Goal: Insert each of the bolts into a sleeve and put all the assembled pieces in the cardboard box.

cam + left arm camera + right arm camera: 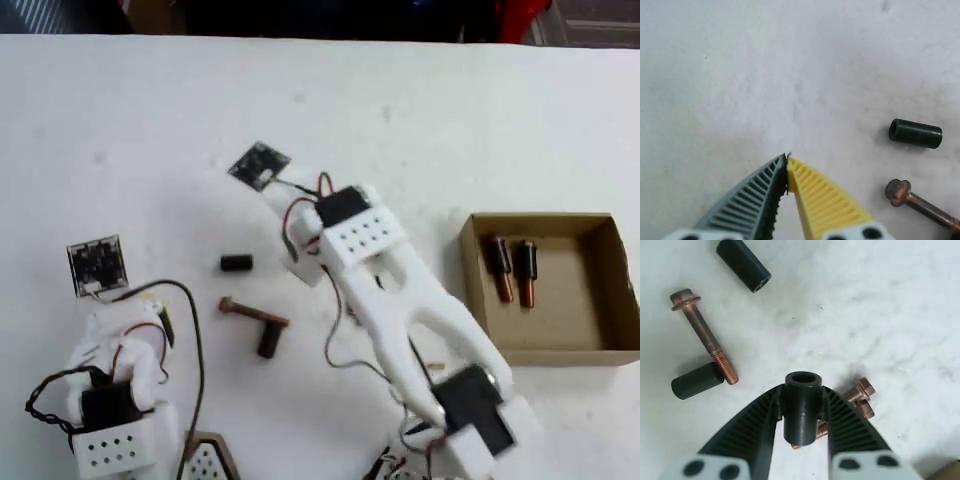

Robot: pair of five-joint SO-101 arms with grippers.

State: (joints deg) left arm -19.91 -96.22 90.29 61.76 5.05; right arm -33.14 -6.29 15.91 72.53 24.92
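Note:
My right gripper (802,401) is shut on a black sleeve (801,410), held upright with its bore facing the camera. Under it two copper bolts lie on the table. Farther off lies another bolt (702,335) (250,310), its threaded end touching a second sleeve (695,381) (268,340) set at an angle. A loose sleeve (743,265) (236,263) (915,133) lies beyond them. My left gripper (786,161) is shut on nothing, low over bare table beside that loose sleeve and the bolt's head (897,191). The cardboard box (570,310) holds two assembled pieces (500,265) (525,270).
The right arm (400,290) stretches diagonally across the table's middle, between the loose parts and the box at the right. The left arm (115,400) sits at the near left corner with cables (195,340) looping beside it. The far half of the white table is open.

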